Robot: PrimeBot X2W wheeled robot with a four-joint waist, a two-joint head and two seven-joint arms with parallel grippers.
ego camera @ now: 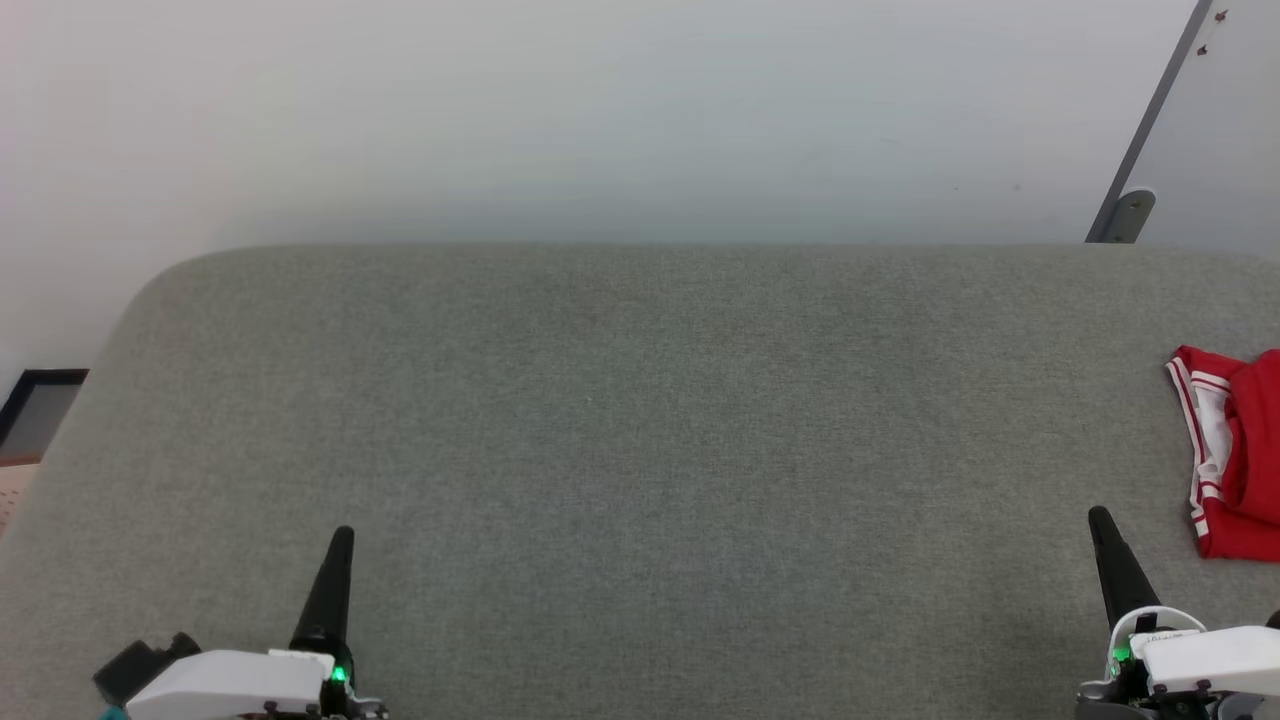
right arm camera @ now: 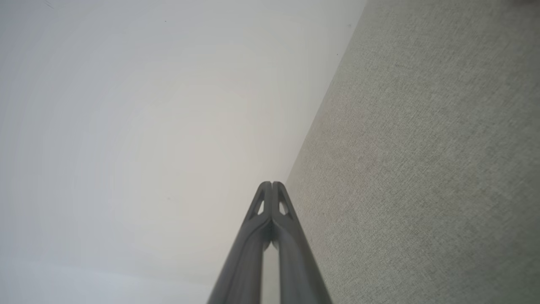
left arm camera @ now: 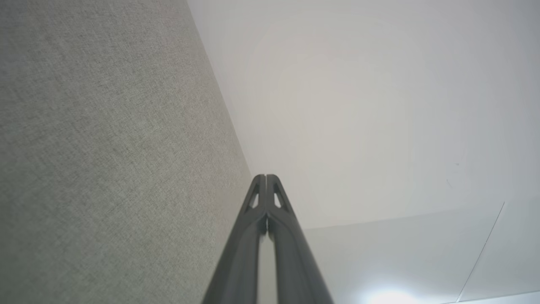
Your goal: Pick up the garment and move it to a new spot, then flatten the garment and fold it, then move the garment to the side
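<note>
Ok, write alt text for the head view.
A red-and-white garment lies folded at the right edge of a grey surface, partly cropped. The left end effector and right end effector, both shut, rise from the bottom corners, apart from it.

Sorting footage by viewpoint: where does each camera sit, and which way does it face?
Head view: on the head, facing forward and down at the grey surface; left gripper lower left, right gripper lower right, garment far right.
Left wrist view: on that wrist, looking along the shut left gripper toward the wall.
Right wrist view: likewise, along the shut right gripper.
Shared: all show grey surface and wall.
</note>
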